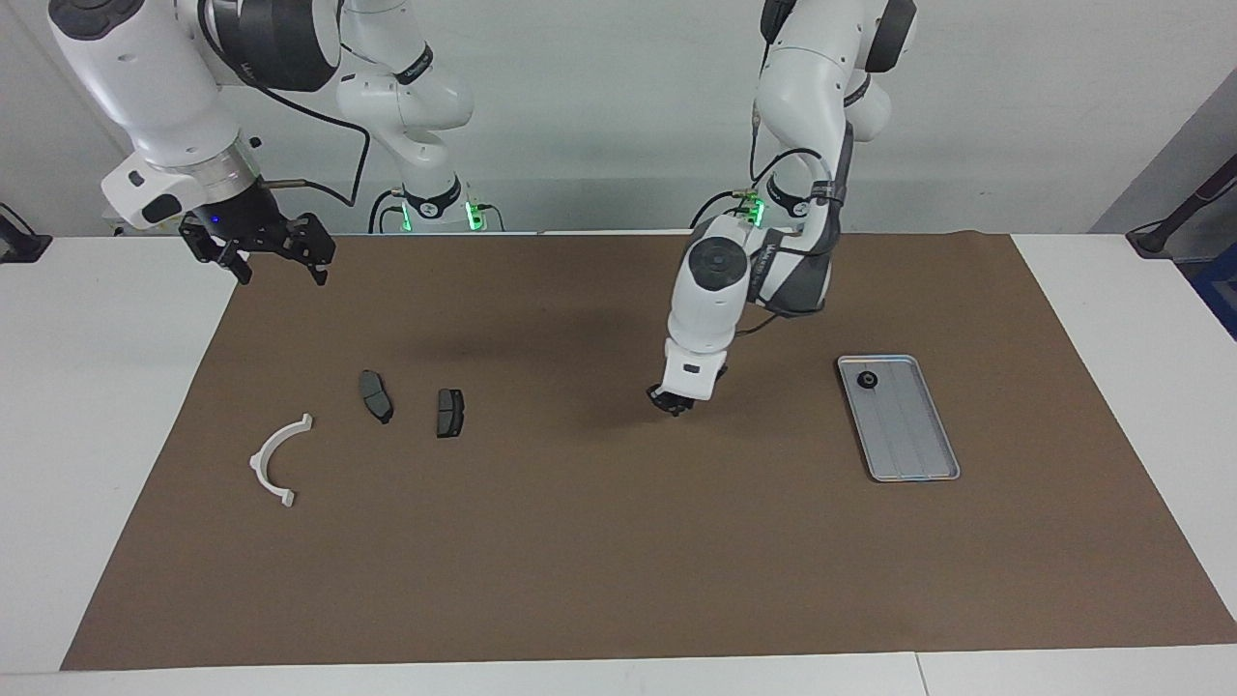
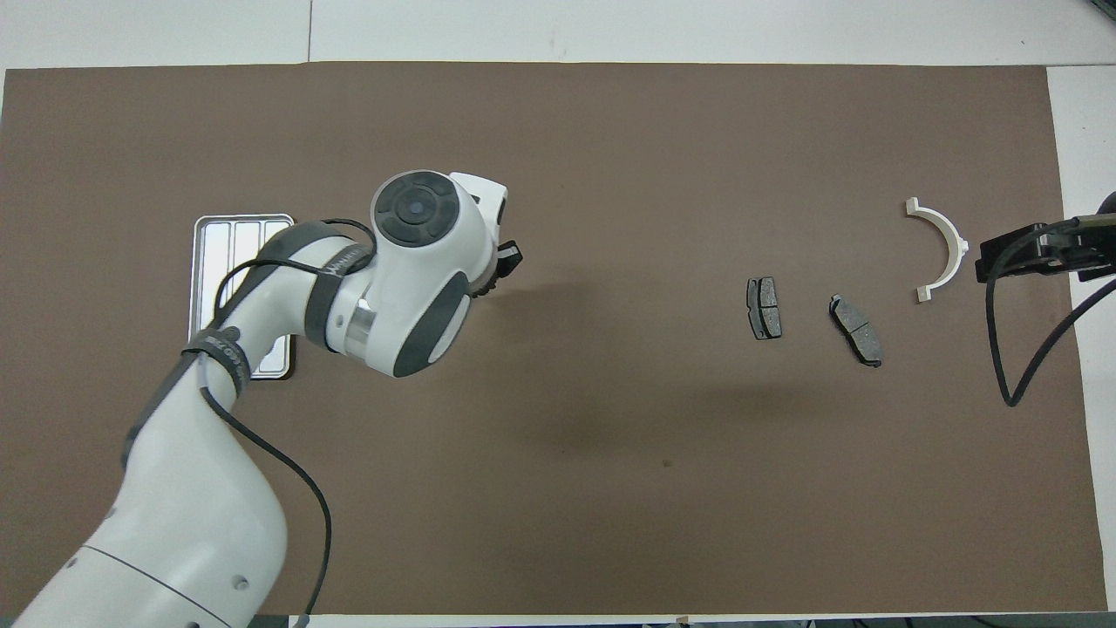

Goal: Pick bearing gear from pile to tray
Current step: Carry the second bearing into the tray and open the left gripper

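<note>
Bearing gear: one small black round piece [image 1: 869, 381] already lies in the tray, at the end nearer the robots. No other such piece shows loose on the mat; whether the left gripper carries one cannot be told, since anything between its tips is hidden.
Left gripper [image 1: 671, 405]: low over the bare brown mat, between the pile and the tray, fingertips a little apart. In the overhead view only its dark tip [image 2: 504, 262] shows past the white wrist housing.
Right gripper [image 1: 259, 253]: raised over the edge of the mat at the right arm's end of the table, fingers spread wide, nothing between them. This arm waits.
Tray: flat rectangular silver-grey metal tray [image 1: 908, 454] with rounded corners, raised rim and lengthwise grooves, lying toward the left arm's end of the table, well apart from the pile.
Pile: two dark grey brake-pad-like plates [image 1: 376, 395] [image 1: 449, 413] lie near each other; a white curved arc piece [image 1: 275, 458] lies farther from the robots than they do, toward the right arm's end.
Mat: brown sheet [image 1: 618, 561] covering most of the white table.
Progress: judged part done. One round piece is delivered. If the left gripper holds another, what remains is to carry it over the tray and release it.
</note>
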You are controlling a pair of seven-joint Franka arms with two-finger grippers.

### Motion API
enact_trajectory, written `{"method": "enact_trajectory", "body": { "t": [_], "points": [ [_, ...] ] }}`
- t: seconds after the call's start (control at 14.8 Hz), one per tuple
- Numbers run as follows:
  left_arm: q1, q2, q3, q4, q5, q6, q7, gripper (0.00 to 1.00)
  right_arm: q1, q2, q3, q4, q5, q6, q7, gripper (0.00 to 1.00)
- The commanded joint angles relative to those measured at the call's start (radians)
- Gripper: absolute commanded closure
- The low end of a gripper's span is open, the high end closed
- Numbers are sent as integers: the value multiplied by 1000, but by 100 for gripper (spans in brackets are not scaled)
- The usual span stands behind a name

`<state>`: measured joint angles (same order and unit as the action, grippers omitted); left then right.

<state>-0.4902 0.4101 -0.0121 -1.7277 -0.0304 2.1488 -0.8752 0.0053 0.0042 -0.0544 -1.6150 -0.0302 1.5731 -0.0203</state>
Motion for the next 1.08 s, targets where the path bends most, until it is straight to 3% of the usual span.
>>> {"method": "enact_trajectory", "body": {
  "t": [0.0,0.4,0.74,1.01],
  "points": [
    [149,-59,-9,-32,-13,-41,233,100,4,-24,-9,-28,-11,22,-27,0],
    [367,-53,0,-38,-3,-5,648,100,4,-24,-9,-28,-10,22,-27,0],
    [490,-25,1,-47,0,46,797,100,4,-24,-9,-31,-10,21,-26,0],
    [501,-20,3,-53,47,52,808,100,5,-26,-9,-32,-10,22,-24,0]
  ]
}}
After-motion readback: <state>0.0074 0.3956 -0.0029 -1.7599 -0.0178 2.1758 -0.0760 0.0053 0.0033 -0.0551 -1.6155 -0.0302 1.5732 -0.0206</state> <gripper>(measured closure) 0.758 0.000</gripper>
